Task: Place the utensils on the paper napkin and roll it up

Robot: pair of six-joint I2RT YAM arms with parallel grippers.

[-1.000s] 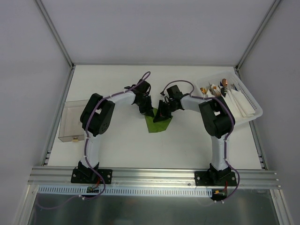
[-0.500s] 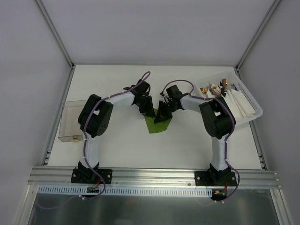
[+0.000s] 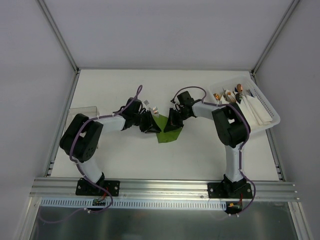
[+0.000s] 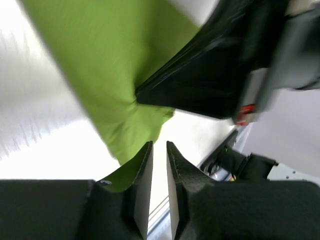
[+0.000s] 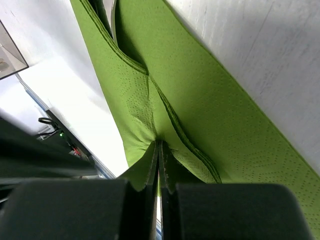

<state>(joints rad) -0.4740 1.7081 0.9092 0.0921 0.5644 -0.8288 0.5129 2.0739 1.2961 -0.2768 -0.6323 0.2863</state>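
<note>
At right, basket [image 3: 274, 119] (cutlery [image 3: 227, 95], white napkins [image 3: 252, 110]), right claw [image 5: 158, 147] gripping napkin [image 5: 200, 100]

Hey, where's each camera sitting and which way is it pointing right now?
Top external: above and behind the robot, looking down on the table; left arm and right arm show.
Left wrist: on the left wrist, looking past the left pincer at the green napkin.
Right wrist: on the right wrist, looking past the right pincer, shut on that napkin.
Shared: all three views show the napkin.
</note>
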